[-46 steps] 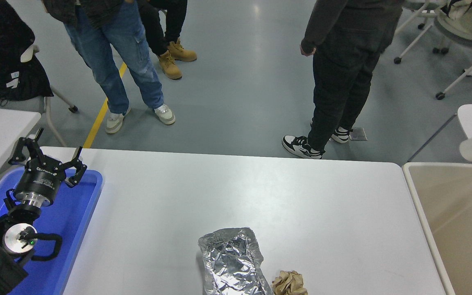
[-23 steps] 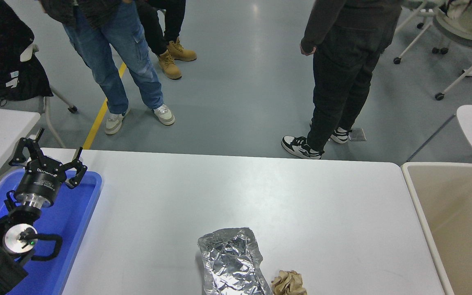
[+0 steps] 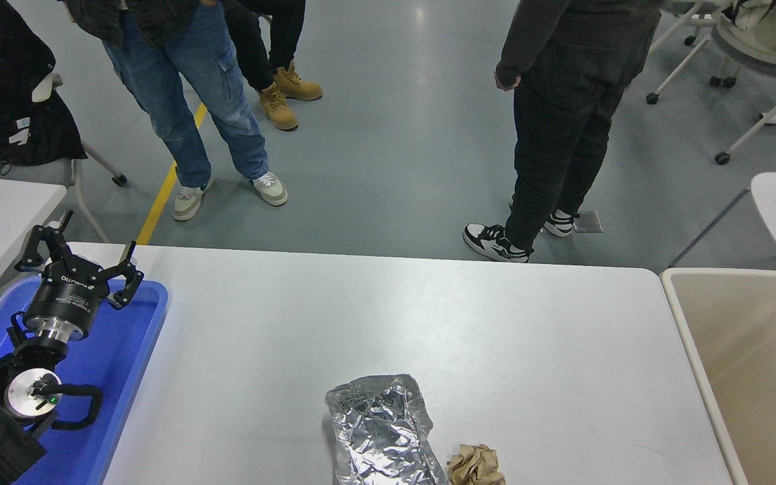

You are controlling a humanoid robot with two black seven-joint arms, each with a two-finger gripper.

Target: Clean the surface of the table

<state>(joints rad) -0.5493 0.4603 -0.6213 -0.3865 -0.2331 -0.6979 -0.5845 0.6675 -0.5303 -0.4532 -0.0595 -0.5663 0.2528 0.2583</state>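
Left gripper (image 3: 77,252) parked over the far end of a blue tray (image 3: 115,367), fingers spread wide, holding nothing. White worktop (image 3: 388,316) stretching away to its right, glossy and mostly bare. Well to the right of the gripper and nearer the camera, a crumpled foil sheet (image 3: 380,431) lying flat, a brown paper wad (image 3: 474,465) just beside it. Farthest right, past the worktop's edge, a beige bin (image 3: 752,364). Beyond the far edge, people standing on the grey floor.
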